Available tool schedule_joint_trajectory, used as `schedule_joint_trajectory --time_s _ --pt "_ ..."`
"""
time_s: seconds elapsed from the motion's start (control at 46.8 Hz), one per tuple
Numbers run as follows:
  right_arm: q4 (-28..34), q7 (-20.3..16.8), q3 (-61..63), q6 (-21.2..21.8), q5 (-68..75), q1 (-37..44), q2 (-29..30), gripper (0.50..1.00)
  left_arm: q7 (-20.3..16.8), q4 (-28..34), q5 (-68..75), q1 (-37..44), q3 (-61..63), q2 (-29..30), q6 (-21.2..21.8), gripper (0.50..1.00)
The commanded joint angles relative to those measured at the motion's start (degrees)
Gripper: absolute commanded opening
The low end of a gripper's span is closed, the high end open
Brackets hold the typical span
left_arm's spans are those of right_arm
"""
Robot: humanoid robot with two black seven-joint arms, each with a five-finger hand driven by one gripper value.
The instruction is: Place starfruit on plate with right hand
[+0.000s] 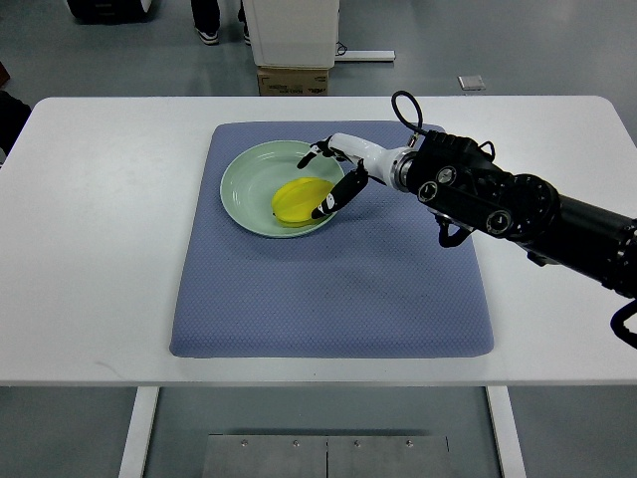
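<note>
The yellow starfruit (pixel 297 199) lies in the pale green plate (pixel 244 179), toward its right side. My right hand (pixel 320 179) reaches in from the right over the plate's right rim. Its fingers (pixel 317 151) are spread; the upper ones hover above the plate's far rim, clear of the fruit. The black-tipped thumb sits at the starfruit's right edge, and I cannot tell whether it touches. Nothing is held in the hand. The left arm does not show.
The plate rests on a blue-grey mat (pixel 333 279) on a white table (pixel 100 249). Beyond the table's far edge stand a cardboard box (pixel 294 80) and a white cabinet (pixel 292 30). A person's shoes (pixel 208 35) show on the floor.
</note>
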Motion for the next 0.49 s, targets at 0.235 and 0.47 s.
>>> schedule_joint_trajectory --time_s 0.235,0.47 --pt "0.26 0.19 0.6 0.09 3.52 -0.5 0.0 1.0 0.0 0.0 0.0 0.0 -0.02 0.0 0.0 1.0" --pt "1.58 0.19 3.15 0.7 5.2 -0.41 -3.86 1.0 0.0 0.0 0.0 0.0 -0.02 0.0 0.0 1.0"
